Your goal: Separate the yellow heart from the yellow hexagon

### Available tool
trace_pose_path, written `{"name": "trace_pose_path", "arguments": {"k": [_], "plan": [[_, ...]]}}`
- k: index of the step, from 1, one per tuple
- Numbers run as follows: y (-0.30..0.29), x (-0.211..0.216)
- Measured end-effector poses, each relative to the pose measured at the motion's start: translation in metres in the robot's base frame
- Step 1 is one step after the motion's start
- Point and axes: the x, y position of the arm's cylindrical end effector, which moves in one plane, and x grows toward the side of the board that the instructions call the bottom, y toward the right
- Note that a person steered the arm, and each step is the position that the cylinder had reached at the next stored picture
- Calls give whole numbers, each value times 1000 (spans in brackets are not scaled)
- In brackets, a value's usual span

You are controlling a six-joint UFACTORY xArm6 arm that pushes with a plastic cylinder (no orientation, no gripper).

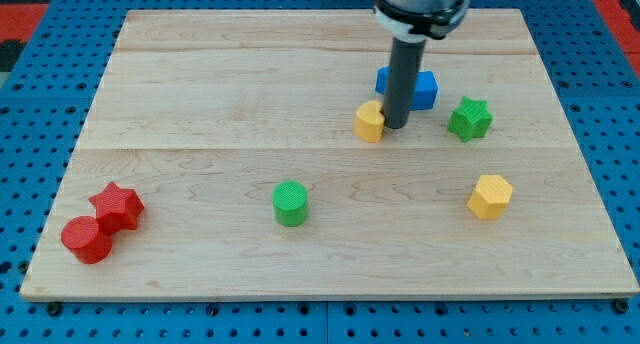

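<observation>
Separation looks largely achieved. Yellow heart [370, 121] sits at about one o'clock from the wooden table's [200, 84] centre, the rod's tip [396, 124] touching its three o'clock side. Yellow hexagon [490, 196] lies well apart, at four o'clock from the heart. Blue block [424, 88] stands just behind the rod; green star [469, 118] is near, at three o'clock. No fingers exist on this rod, so none open or close. Little work seems left.

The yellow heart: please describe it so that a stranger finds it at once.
On the wooden board, look right of centre, where my tip comes down. The yellow heart sits against its left side. The yellow hexagon lies apart, lower right.
</observation>
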Motion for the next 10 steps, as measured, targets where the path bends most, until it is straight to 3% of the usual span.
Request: {"name": "trace_pose_path", "arguments": {"k": [6,8,10], "plan": [[-77,-3],[-89,18],[-148,24]]}}
